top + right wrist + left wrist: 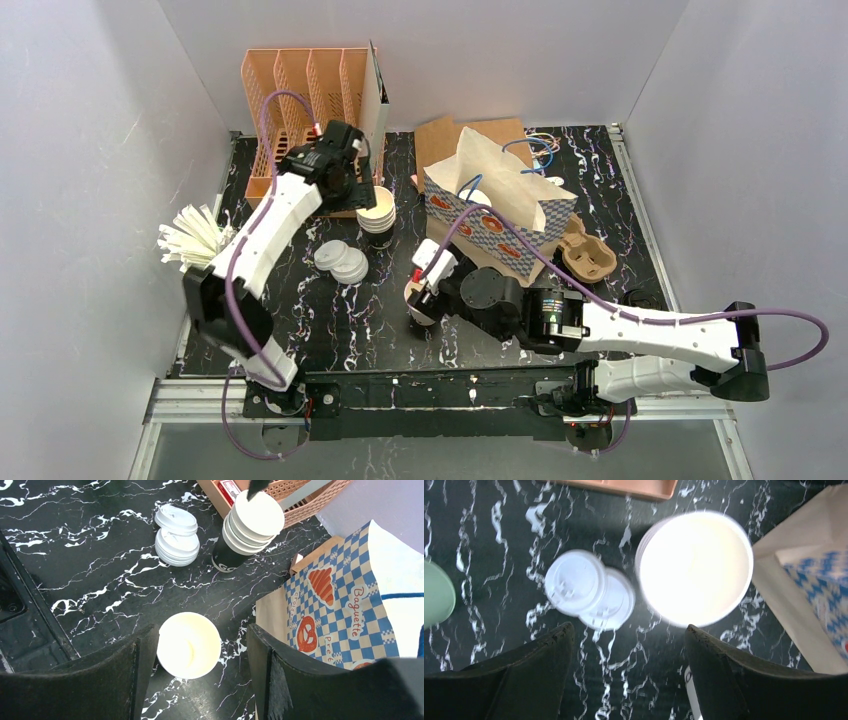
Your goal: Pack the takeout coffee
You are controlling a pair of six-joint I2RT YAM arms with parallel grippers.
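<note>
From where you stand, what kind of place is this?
Probably a mock takeout counter in a walled test cell: stacked paper cups, loose lids, a pulp cup tray and a checked bakery bag on a marbled table.

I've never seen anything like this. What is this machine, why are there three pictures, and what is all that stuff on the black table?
These are two white robot arms bolted to the table's near edge. One picture looks down from above; the other two come from cameras on each wrist, so the dark shapes at their bottom edges are the arm's own fingers.

On the marbled table lie a stack of cups, a pile of white lids, a checkered bakery bag, a brown pulp tray and an orange rack.

The left gripper hangs open above the stack and lids, holding nothing. The right gripper is open with a single cup standing below its fingers, not gripped.
</note>
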